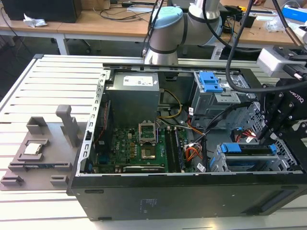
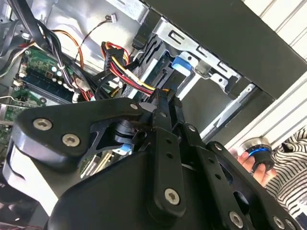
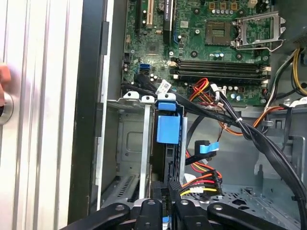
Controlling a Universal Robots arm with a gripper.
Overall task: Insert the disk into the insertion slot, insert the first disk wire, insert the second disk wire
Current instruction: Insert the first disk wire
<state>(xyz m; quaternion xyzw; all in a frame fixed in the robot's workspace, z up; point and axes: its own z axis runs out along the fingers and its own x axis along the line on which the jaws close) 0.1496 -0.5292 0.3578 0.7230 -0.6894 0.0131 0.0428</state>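
One step out of three looks done to me: the disk (image 3: 168, 132) is already sitting in the insertion slot (image 1: 217, 162), down in the corner of the case (image 1: 168, 194) at the exterior view's right, against the near wall. You can see its blue carrier end poking out of the slot in the first wrist view.

So that leaves the wires. The gripper (image 3: 171, 194) is right at the open end of the slot, clamped together on what looks like the black plug of the red/yellow/black disk wire (image 3: 201, 181). The second wrist view has that bundle running straight to its tips too. The plug is close to the back edge of the disk, but I can't tell if it's seated or just lined up.

The other one, the flat wire with the blue tab (image 3: 207, 146), is dangling loose just beside the slot, not plugged in as far as I can see. I'd call it roughly a third done, with one wire in hand.
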